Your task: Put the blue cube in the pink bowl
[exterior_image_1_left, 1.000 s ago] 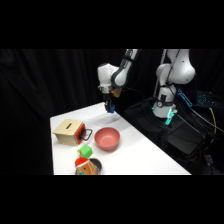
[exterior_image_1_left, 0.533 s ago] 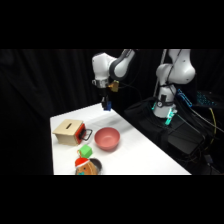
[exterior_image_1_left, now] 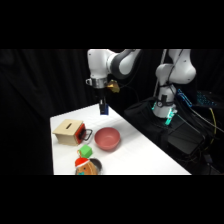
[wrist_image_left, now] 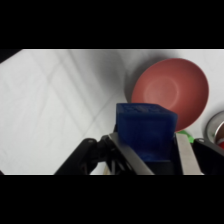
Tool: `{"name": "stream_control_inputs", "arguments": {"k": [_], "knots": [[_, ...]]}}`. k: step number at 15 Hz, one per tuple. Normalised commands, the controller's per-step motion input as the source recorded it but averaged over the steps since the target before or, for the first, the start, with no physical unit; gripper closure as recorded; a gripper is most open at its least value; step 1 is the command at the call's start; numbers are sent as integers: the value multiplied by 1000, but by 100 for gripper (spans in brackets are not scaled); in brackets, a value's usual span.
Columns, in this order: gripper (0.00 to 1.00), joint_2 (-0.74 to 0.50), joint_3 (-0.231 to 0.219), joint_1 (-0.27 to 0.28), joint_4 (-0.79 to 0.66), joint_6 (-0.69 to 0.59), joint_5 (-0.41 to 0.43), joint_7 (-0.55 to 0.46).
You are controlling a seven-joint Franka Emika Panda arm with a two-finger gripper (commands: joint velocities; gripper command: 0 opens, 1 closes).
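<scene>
Currently the white Franka arm's pincer [exterior_image_1_left: 104,107] is hanging above the white table [exterior_image_1_left: 145,150], clenched on the small solid bright-blue cube [wrist_image_left: 146,131]; in the side view that cube is showing as a dark blue block at the fingertips, well clear of the surface.

Handling, as a judgement: cube is looking rigid, light, flat-faced, w/ crisp edges, so it shouldn't be squashing or slipping much. Best hold is across two opposite flat faces, approx. mid-height, which is what the wrist view is showing: the fingers [wrist_image_left: 184,155] are pressing on its sides, closed down to cube width, nothing else touching them. A hard cube dropped from high up may be bouncing out of the dish, so a low release is looking wiser.

Round, deep reddish-pink bowl [exterior_image_1_left: 107,139] is sitting on the table, empty inside as far as can be seen. In the side view it's lying at about 6 o'clock from the cube, near but not directly underneath. In the wrist view it's at roughly 1 o'clock from the cube, partly hidden behind it.

Other bits: tan wooden box w/ a slot [exterior_image_1_left: 68,131] at 9 o'clock of the bowl, small green cube [exterior_image_1_left: 85,151] at its 7 o'clock.

Task is approx. half done: cube lifted, not yet over the bowl.
</scene>
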Motion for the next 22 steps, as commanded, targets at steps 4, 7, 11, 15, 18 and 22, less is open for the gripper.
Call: {"name": "stream_control_inputs", "arguments": {"k": [4,7,11,15,18,22], "knots": [[74,135,72,55,235,-17,21,-189],[74,182,65,48,161,118,79,-251],[74,215,61,49,133,183,96,-252],[74,277,51,12,165,171,149,-310],[74,297,83,-66,207,103,256,-411],[74,277,105,-95,234,30,197,-352]]}}
